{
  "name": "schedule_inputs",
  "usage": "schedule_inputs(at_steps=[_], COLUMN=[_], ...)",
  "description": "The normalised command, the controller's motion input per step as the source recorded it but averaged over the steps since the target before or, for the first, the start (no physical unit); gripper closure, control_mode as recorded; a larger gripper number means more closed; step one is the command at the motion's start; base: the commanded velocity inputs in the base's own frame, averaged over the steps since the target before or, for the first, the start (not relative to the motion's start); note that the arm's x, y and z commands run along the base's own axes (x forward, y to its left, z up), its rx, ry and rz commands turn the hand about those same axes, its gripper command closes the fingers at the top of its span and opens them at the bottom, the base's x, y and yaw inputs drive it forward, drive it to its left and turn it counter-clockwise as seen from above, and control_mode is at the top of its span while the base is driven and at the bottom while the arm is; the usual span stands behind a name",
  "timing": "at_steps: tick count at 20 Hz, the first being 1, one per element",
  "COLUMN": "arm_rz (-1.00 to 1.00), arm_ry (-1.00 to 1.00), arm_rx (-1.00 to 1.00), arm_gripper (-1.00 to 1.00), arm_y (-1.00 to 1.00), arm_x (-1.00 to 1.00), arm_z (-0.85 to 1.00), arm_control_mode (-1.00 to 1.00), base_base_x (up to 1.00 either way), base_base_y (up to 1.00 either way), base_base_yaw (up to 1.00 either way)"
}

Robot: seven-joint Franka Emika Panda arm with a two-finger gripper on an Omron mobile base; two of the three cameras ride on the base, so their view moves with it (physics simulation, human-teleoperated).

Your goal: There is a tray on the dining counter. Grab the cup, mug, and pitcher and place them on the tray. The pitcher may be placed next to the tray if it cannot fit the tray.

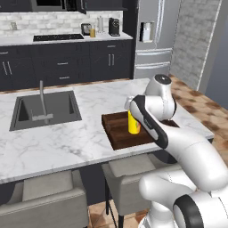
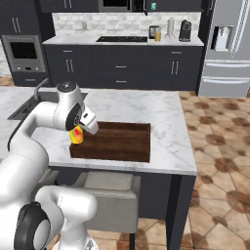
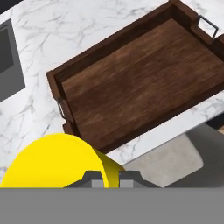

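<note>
We see the gripper [image 3: 111, 177] closed on the rim of the yellow cup [image 3: 57, 162], which fills the lower left of the hand view. The dark wooden tray [image 3: 144, 83] lies above and to the right of the cup there, its long axis running from lower left to upper right. In the right base view the cup [image 2: 76, 135] hangs at the tray's [image 2: 117, 141] left end. We judge the coming move to be a short carry inward over the rim.
</note>
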Motion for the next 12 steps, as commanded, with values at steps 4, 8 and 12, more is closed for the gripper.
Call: schedule_inputs(at_steps=[4,8,12], arm_rz=[0.0,0.0,0.0], arm_ry=[0.0,0.0,0.0], arm_rx=[0.0,0.0,0.0], arm_gripper=[1.0,1.0,1.0], arm_y=[0.0,0.0,0.0], arm_x=[0.0,0.0,0.0], arm_z=[-0.06,-0.02,0.0], arm_control_mode=[-1.0,-1.0,-1.0], base_base_x=[0.0,0.0,0.0], base_base_y=[0.0,0.0,0.0], base_base_yaw=[0.0,0.0,0.0])
